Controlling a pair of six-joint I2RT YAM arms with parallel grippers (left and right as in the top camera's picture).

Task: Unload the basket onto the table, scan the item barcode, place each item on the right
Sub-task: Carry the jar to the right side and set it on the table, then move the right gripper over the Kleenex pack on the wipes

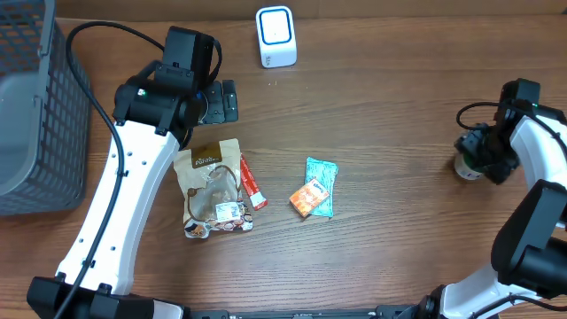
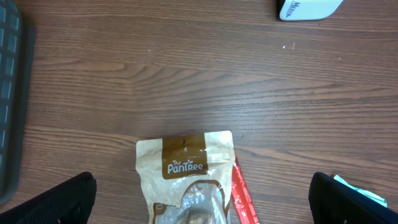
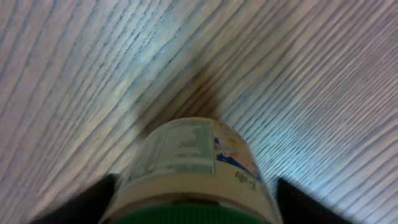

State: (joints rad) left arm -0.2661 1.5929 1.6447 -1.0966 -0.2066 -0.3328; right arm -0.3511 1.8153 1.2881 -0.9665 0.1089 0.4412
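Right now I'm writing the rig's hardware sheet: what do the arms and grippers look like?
Left arm and right arm: white tubular links, black joint housings, a small green dot on each. Black cables trail from them. Left fingers and right fingers are plain black, with no visible markings.

Left edge blocked by mesh basket (image 1: 35,115); centre of table (image 1: 399,97) taken by pouch (image 1: 213,182), teal packet (image 1: 322,182); open wood left toward bottle (image 1: 462,168).
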